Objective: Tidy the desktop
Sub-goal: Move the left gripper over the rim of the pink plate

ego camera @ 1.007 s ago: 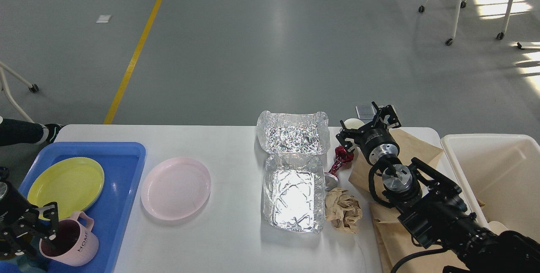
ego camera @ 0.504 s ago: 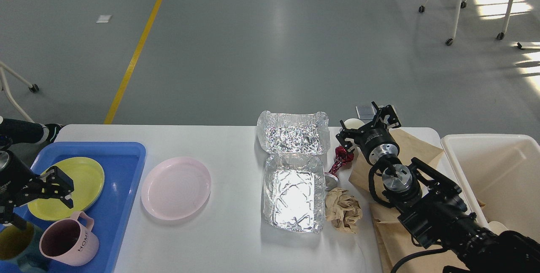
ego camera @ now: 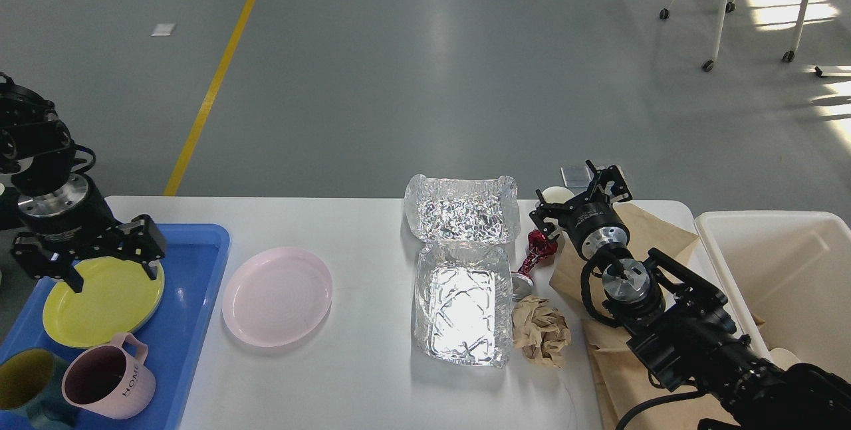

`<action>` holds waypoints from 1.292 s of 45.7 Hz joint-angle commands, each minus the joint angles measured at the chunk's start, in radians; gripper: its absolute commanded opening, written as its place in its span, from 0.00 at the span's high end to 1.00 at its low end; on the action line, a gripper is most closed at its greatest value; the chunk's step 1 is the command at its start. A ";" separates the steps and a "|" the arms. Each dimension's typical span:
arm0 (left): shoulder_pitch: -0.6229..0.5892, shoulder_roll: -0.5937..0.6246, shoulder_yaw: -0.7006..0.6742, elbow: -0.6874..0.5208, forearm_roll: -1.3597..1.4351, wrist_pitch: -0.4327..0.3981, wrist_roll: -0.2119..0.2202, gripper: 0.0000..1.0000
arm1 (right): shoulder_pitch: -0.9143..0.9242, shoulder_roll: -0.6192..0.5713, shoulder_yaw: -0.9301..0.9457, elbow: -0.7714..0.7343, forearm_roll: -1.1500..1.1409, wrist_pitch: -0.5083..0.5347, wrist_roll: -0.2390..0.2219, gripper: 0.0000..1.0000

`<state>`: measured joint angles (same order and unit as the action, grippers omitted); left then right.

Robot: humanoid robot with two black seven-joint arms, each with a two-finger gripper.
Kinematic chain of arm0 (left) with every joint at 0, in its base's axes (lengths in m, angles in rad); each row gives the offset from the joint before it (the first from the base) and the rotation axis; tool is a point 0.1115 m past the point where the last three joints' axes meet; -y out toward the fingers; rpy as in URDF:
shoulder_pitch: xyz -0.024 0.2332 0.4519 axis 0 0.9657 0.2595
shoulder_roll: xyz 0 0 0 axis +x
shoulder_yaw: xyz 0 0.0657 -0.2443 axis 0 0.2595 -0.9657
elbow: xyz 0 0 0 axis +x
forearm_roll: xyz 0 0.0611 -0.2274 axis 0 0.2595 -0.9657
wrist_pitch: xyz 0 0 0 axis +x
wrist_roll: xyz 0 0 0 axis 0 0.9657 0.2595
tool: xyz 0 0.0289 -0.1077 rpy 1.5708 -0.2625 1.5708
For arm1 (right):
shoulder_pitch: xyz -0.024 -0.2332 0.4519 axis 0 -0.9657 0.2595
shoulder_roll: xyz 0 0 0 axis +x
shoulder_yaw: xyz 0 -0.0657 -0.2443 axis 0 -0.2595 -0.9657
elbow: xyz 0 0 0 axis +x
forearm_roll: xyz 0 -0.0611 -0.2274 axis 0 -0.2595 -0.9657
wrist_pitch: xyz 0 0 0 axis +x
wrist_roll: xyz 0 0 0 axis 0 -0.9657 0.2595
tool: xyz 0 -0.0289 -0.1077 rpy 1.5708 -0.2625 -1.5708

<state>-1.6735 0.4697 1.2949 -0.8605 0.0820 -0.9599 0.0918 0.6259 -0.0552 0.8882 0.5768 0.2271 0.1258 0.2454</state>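
The white desktop (ego camera: 359,377) holds a pink plate (ego camera: 277,295), an open foil container (ego camera: 462,307) with its foil lid (ego camera: 462,217) behind it, a crumpled brown paper ball (ego camera: 542,331), a red wrapper (ego camera: 540,249) and a silver cap (ego camera: 522,284). My left gripper (ego camera: 110,262) is open and empty, hovering over the yellow plate (ego camera: 93,314) in the blue tray (ego camera: 196,244). My right gripper (ego camera: 580,196) is open and empty at the table's far edge, next to a small cream cup (ego camera: 554,194).
A pink mug (ego camera: 110,380) and a dark green mug (ego camera: 26,377) stand at the tray's near end. Brown paper bags (ego camera: 648,234) lie under my right arm. A cream bin (ego camera: 784,270) stands at the right. Chairs stand on the floor beyond.
My left gripper has let go of the pink mug, risen and moved away to above the yellow plate. The mug stays in the tray. The right arm has not moved.
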 commanded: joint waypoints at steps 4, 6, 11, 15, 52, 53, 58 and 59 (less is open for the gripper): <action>0.024 -0.046 -0.092 0.003 -0.067 0.000 0.003 0.06 | 0.000 0.000 0.000 0.000 0.000 0.000 0.000 0.00; 0.028 -0.066 -0.092 0.001 -0.093 0.000 0.003 0.06 | 0.000 0.000 0.000 0.000 0.000 0.000 0.000 0.00; 0.044 -0.105 -0.082 0.001 -0.134 0.000 0.003 0.06 | 0.000 0.000 0.000 0.000 0.000 0.000 0.000 0.00; 0.075 -0.134 -0.082 0.000 -0.137 0.000 0.003 0.06 | 0.000 0.000 0.000 0.000 0.000 0.000 0.000 0.00; 0.207 -0.192 -0.091 -0.025 -0.119 0.313 0.009 0.06 | 0.000 0.000 0.000 0.000 0.000 0.000 0.000 0.00; 0.204 -0.192 -0.091 -0.025 -0.119 0.313 0.011 0.06 | 0.000 0.000 0.000 0.000 0.000 0.000 0.000 0.00; 0.196 -0.194 -0.092 -0.025 -0.120 0.313 0.016 0.05 | 0.000 0.000 0.000 0.000 0.000 0.000 0.000 0.00; 0.195 -0.197 -0.092 -0.025 -0.120 0.313 0.014 0.05 | 0.000 0.000 0.000 0.000 0.000 0.000 0.000 0.00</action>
<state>-1.4717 0.2777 1.2046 -0.8850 -0.0389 -0.6465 0.1033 0.6259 -0.0552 0.8882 0.5768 0.2270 0.1258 0.2454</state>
